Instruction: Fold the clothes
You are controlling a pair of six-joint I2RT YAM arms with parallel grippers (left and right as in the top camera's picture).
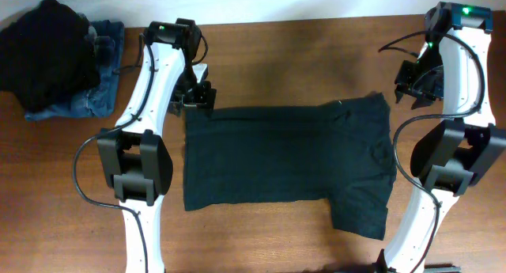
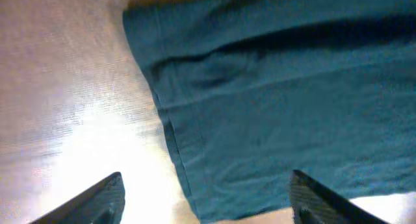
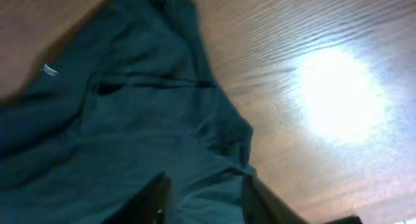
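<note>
Left gripper [image 2: 207, 180] is hanging released, jaws wide, over the upper-left corner of the T-shirt [image 1: 288, 158], which is lying mid-frame on the counter [image 1: 269, 51]. Cloth is appearing thin, limp and light; pinching corners is advised. Right gripper [image 3: 205, 188] is hovering parted, grasping nothing, upper right.

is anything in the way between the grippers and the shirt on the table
Nothing visible. The left gripper hangs open over the T-shirt at its far left corner, and the right gripper hangs open over its far right corner. The pile of other clothes lies apart at the table's left end.
</note>
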